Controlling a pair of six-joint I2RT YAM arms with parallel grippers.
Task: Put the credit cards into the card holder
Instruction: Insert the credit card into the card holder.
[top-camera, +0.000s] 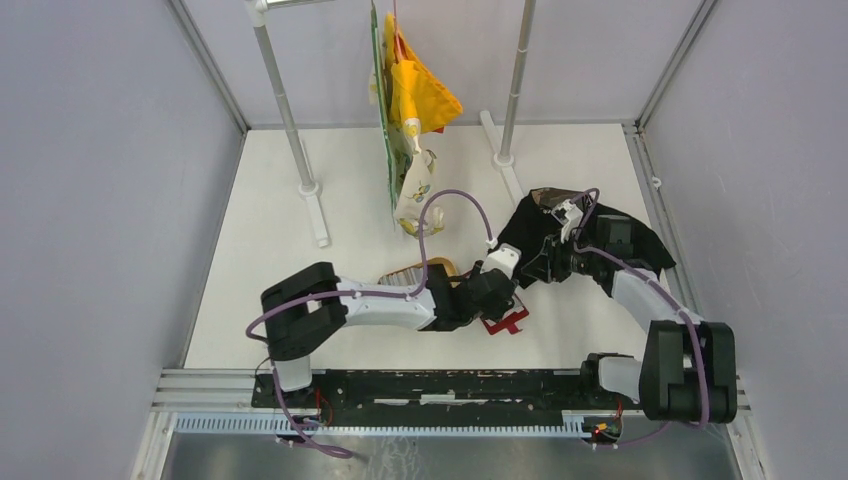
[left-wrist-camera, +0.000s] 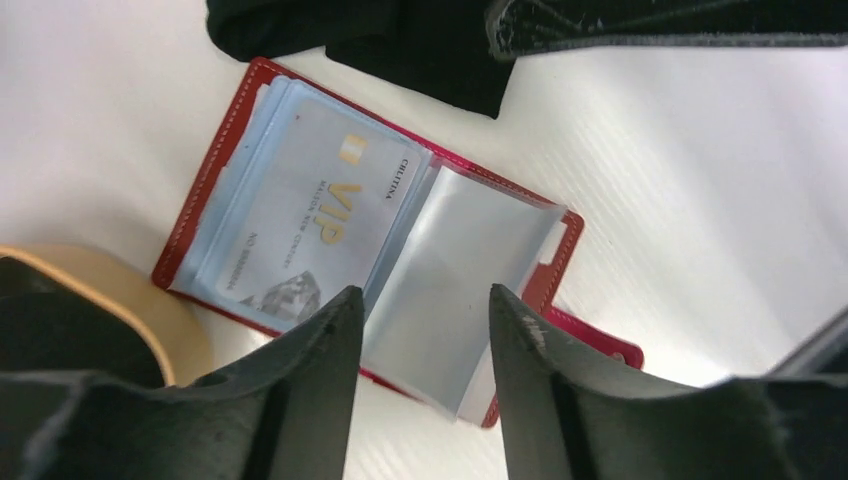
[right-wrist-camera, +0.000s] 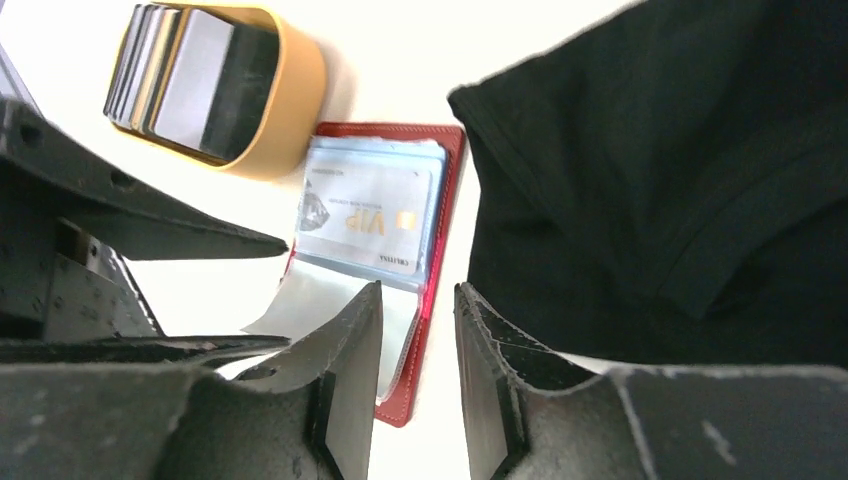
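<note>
A red wallet (left-wrist-camera: 215, 170) lies open on the table (left-wrist-camera: 700, 200), one VIP card (left-wrist-camera: 320, 215) sleeved, beside a tan tray (right-wrist-camera: 290, 100) of spare cards (right-wrist-camera: 170, 70); the left and right jaws hover over it, parted and empty, likely ready to steady its sleeves.

Black cloth (right-wrist-camera: 660, 170), tan tray (right-wrist-camera: 292, 108)
</note>
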